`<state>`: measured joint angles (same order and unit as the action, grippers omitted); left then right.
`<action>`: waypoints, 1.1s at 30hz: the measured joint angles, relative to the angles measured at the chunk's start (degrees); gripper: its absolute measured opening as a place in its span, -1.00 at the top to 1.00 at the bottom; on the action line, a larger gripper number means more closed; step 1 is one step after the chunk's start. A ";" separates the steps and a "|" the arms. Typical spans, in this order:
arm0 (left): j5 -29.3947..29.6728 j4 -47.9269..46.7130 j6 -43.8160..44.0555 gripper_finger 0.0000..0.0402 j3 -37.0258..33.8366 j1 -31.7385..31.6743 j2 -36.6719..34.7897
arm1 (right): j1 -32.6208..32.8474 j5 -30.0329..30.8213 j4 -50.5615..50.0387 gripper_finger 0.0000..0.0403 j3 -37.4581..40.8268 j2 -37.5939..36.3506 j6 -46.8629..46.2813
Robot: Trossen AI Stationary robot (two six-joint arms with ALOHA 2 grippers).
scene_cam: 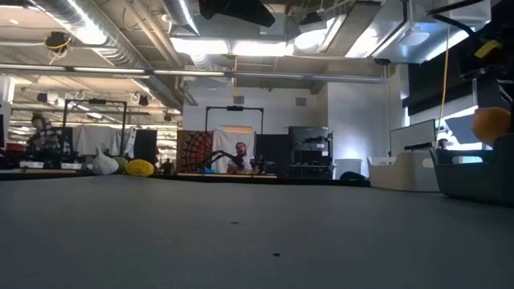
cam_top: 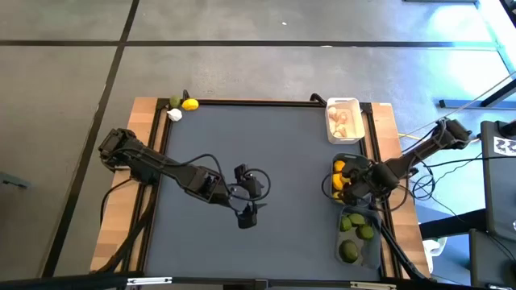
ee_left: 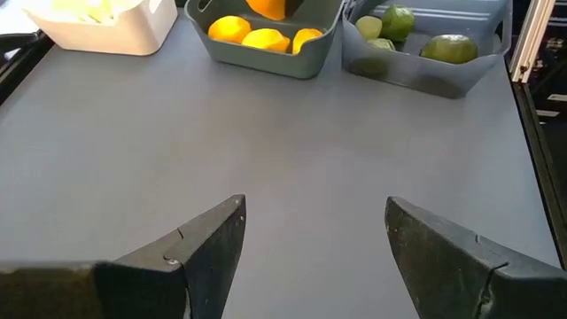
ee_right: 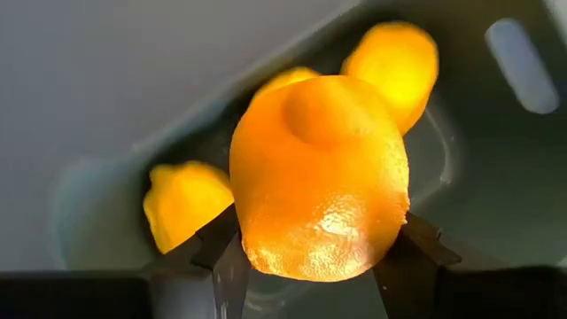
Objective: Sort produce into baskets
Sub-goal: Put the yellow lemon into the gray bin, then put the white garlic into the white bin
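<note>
Over the grey-green basket (cam_top: pixel 348 179), right hand (ee_right: pixel 312 266) grips lemon (ee_right: pixel 319 177).

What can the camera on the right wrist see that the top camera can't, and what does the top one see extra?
Only the right wrist view shows the right gripper clamping an orange lemon. Only the high view shows the left gripper open mid-table, the white basket, the clear basket of limes, and three loose pieces at the far corner. Both show the dark basket holding lemons.

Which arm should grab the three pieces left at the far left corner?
Left. Its pincer is open and empty at mid-table, nearer those pieces; the right pincer holds a lemon over the green basket.
</note>
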<state>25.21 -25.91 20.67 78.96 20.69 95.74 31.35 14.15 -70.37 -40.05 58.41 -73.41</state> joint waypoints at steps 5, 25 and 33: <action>0.09 0.02 0.00 -0.33 0.01 -0.02 0.00 | 0.02 -3.30 -0.04 0.07 -0.01 3.60 3.38; 0.11 0.00 0.00 -0.33 0.00 -0.07 0.00 | 0.18 -4.77 0.22 -0.47 -1.73 11.59 6.28; 0.11 -0.10 -0.02 -0.33 0.00 -0.11 0.00 | 0.17 5.88 -0.74 -0.45 -9.80 11.55 9.52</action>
<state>25.32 -26.01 20.64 78.96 20.58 95.74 31.53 20.03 -71.11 -49.85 69.95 -63.89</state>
